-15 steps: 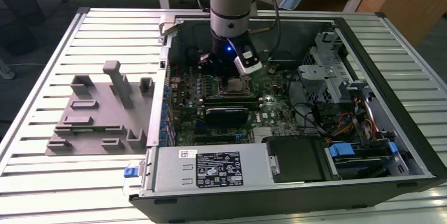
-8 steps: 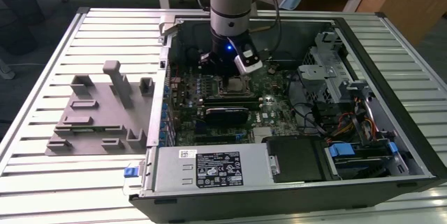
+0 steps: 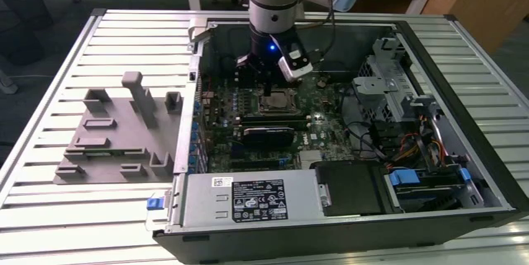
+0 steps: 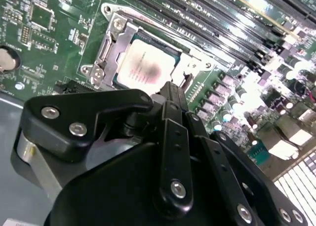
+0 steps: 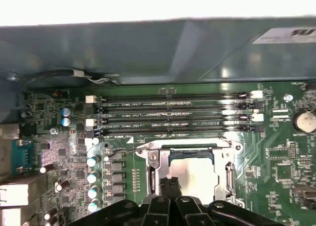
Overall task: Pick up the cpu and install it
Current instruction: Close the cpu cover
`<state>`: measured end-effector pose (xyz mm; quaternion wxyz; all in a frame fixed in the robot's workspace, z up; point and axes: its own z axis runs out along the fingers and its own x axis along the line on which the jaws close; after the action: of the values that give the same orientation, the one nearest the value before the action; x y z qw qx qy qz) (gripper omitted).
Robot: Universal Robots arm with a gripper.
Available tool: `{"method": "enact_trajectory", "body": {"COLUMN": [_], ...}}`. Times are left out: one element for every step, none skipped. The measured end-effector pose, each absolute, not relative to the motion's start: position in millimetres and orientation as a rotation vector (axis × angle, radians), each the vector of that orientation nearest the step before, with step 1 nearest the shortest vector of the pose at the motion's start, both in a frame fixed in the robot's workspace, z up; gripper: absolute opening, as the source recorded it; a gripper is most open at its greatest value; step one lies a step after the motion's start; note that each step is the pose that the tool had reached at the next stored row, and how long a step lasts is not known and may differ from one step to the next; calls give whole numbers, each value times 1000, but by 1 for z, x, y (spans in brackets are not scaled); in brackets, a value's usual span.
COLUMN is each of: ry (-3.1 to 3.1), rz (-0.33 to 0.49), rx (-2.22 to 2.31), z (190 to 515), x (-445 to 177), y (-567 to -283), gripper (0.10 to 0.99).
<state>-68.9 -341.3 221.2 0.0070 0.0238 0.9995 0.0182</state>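
Observation:
The cpu (image 3: pixel 279 102) lies flat in the motherboard socket, silvery top up, inside the open computer case. Both wrist views show the cpu (image 4: pixel 143 67) (image 5: pixel 191 172) seated within the socket's metal frame (image 4: pixel 105 52) (image 5: pixel 230 169). My gripper (image 3: pixel 266 84) hangs just above the socket, at the edge of the chip. Its black fingers (image 4: pixel 173 95) are pressed together with nothing between them, the tips of the gripper (image 5: pixel 170 184) over the chip's near rim. The cpu rests apart from the fingers.
The grey slotted fixture (image 3: pixel 111 132) stands on the slatted table at the exterior view's left of the case. Memory slots (image 5: pixel 173 112) run beside the socket. A power supply (image 3: pixel 248 200), drive cage (image 3: pixel 388 79) and cables (image 3: pixel 405 147) crowd the case's other sides.

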Motion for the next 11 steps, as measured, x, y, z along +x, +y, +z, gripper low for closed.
{"method": "enact_trajectory", "body": {"ry": [3126,3126,3126,3126,3126,3126,3126,3126,3126,3126,3126], "rz": [58,58,58,57,57,57,57,57,57,57,57], "rx": [74,74,74,74,74,74,75,74,74,74,75], "z": [221,221,221,221,222,221,221,222,221,221,221], "x": [-69,-69,-69,-69,-68,-65,-62,-59,-56,-52,-49], "y": [-341,-341,-341,-341,-341,-341,-341,-341,-341,-341,-341], "gripper": [106,106,106,106,106,106,106,106,106,106,106]}}
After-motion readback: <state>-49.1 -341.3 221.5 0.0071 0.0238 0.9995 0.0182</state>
